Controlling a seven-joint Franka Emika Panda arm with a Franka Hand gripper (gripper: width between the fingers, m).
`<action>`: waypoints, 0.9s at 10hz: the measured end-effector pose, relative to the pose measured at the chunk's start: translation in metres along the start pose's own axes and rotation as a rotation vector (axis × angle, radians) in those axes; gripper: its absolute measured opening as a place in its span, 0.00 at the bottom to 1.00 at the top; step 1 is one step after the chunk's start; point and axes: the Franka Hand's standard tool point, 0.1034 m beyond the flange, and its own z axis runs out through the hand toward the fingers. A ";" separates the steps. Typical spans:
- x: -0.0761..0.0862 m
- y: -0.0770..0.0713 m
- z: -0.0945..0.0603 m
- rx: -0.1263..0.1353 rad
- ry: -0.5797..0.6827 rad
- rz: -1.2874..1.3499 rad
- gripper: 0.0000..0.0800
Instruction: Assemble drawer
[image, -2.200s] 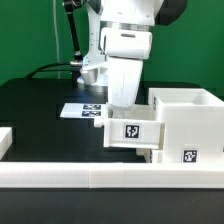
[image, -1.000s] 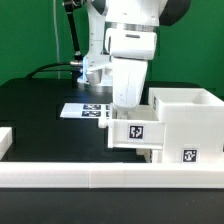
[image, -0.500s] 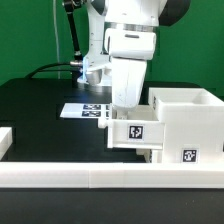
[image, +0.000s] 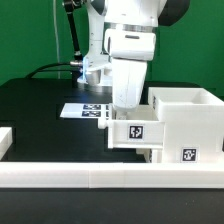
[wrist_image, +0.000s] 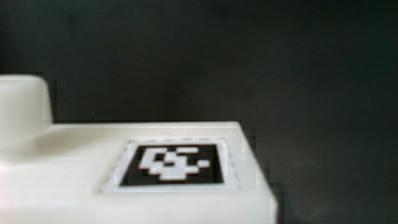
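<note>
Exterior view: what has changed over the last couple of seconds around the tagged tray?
The end effector and the tray under it shifted together slightly toward the exterior view's right, closer to the casing. That happened early on. Nothing has visibly moved in the last second. The casing, marker board and border wall stayed put. The grip on the tray is hidden, so I can't say if it was taken or released.
</note>
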 end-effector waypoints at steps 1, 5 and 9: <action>0.000 0.000 0.000 0.000 0.000 0.000 0.05; -0.001 0.001 0.000 -0.012 0.004 0.008 0.05; -0.001 0.000 0.001 -0.012 0.004 0.007 0.05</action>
